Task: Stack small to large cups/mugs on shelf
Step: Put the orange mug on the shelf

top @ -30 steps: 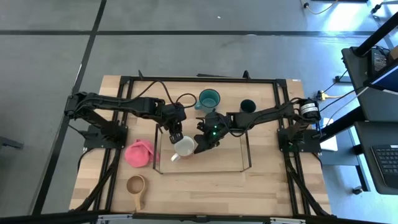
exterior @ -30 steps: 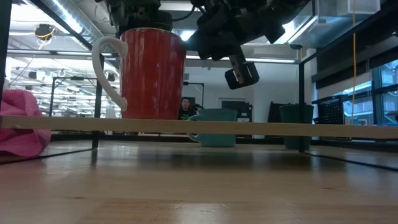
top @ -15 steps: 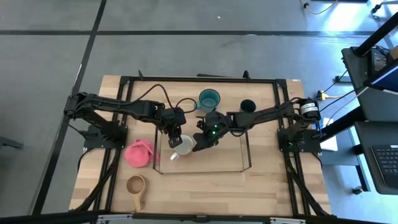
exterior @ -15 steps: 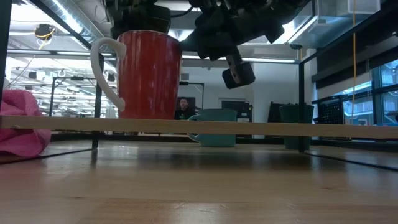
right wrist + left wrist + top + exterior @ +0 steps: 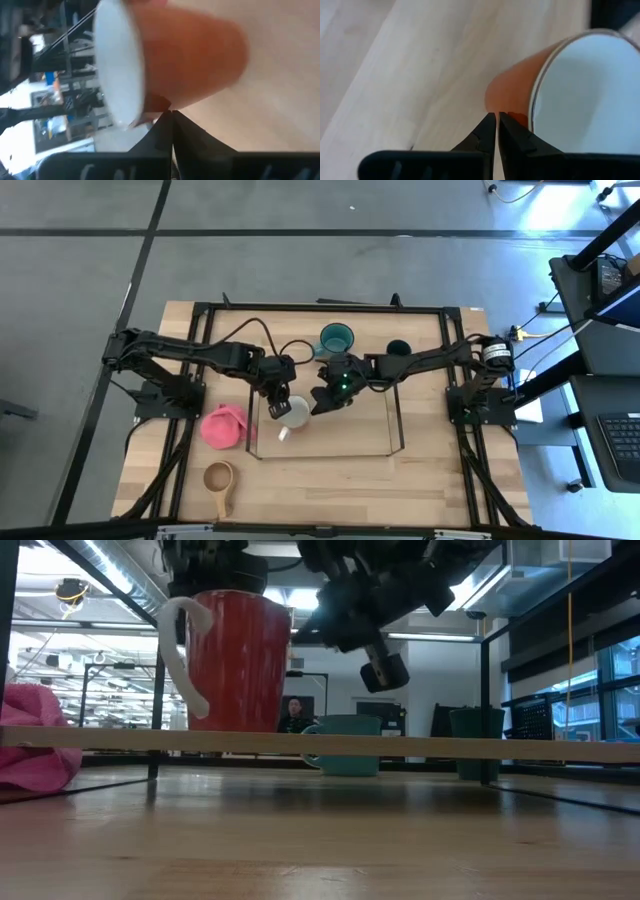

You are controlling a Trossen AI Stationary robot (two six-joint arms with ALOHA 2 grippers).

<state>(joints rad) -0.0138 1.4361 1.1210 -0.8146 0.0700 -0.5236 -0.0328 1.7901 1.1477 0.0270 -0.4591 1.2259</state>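
Reddish-brown glazed ceramic forms the side of the white-rimmed mug [image 5: 294, 413], a smooth cylinder with a white interior and a curved white handle. It stands upright on the shelf [image 5: 395, 430], a low rectangular rack of thin black wire; in the low view the mug [image 5: 238, 662] rests on the shelf's flat pale board [image 5: 420, 748], handle turned to the side.

The left gripper [image 5: 277, 404] is at the mug's rim on the side away from the shelf's centre. In the left wrist view its two dark tapered fingers [image 5: 487, 131] are pressed together, tips touching the mug's outer wall just beside the rim; they clamp nothing.

The right gripper [image 5: 322, 396] hangs over the shelf just beside the mug on the opposite side. In the right wrist view its fingers [image 5: 167, 122] are together, with the mug's wall close in front of them and nothing between them.

Beyond the shelf's far edge stand the larger teal mug [image 5: 336, 339], round with a smooth glossy wall, and, well apart from it, the small dark green cup [image 5: 398, 350]. Outside the shelf's end near the left arm lies a pink lumpy item [image 5: 223, 425]. Farther from the shelf on that side sits the tan wooden long-handled cup [image 5: 219, 478], on the light wood-grain table [image 5: 330, 490].
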